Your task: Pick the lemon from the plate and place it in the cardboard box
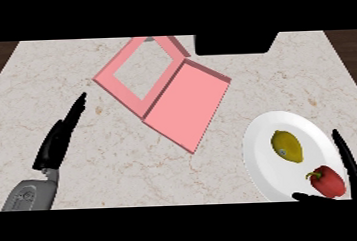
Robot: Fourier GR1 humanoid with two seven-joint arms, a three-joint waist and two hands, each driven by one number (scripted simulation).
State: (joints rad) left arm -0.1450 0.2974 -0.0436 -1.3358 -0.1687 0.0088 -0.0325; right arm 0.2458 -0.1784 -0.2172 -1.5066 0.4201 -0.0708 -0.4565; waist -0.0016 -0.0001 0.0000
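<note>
Yellow against white, the lemon (pixel 287 146) lies on the plate (pixel 265 139) at the bench's right side, with a red bell pepper (pixel 328 181) just beside it, nearer the lower edge. The right hand (pixel 349 164) shows at the plate's lower right rim, fingers (pixel 343 151) straight and apart from the thumb, which reaches along the rim near the pepper; it holds nothing and does not touch the lemon. The pink box (pixel 166 90), open with its flap laid flat, sits well apart, up and left on the marbled bench (pixel 101 155). The left hand (pixel 60 139) rests at the left, its fingers straight and together, empty.
</note>
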